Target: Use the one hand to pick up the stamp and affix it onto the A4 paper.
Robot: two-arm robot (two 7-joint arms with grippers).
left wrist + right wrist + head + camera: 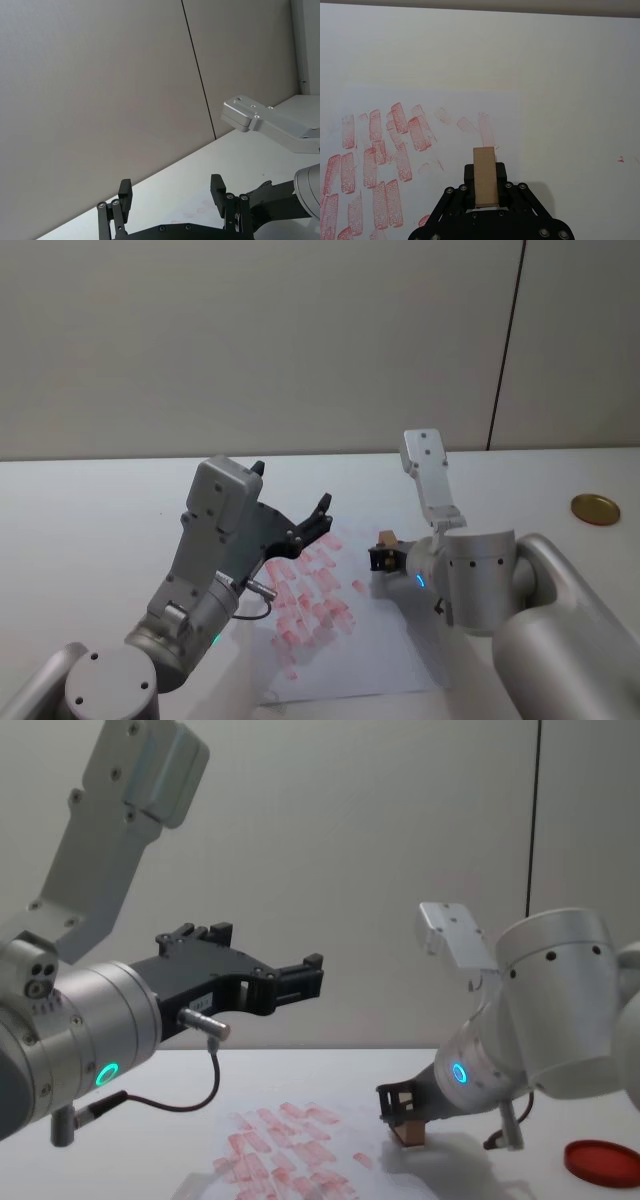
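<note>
A: Two arms in shot. Which one's got the stamp?
B: R gripper. Fingers clamped on the tan block from both sides, w/ the block sticking out past the tips.
A: Where's that relative to the A4 paper?
B: Over the sheet's right part, nr. its right edge, just beside a few faint imprints. In the chest view the block points down and its low end is v. close to the sheet. Can't tell if it's touching.
A: And the other imprints?
B: Mostly bunched on the sheet's left half: small red rectangles in rough rows, some overlapping. The front right part is plain white.
A: How does the R arm come in?
B: From the right, wrist tilted down toward the sheet.
A: L gripper?
B: Held up above the sheet's left side, well off the surface. Fingers released, spread wide apart, aimed fwd toward the wall.
A: Anything else on the surface?
B: Red round pad at far right, well apart from the paper and the R gripper.
</note>
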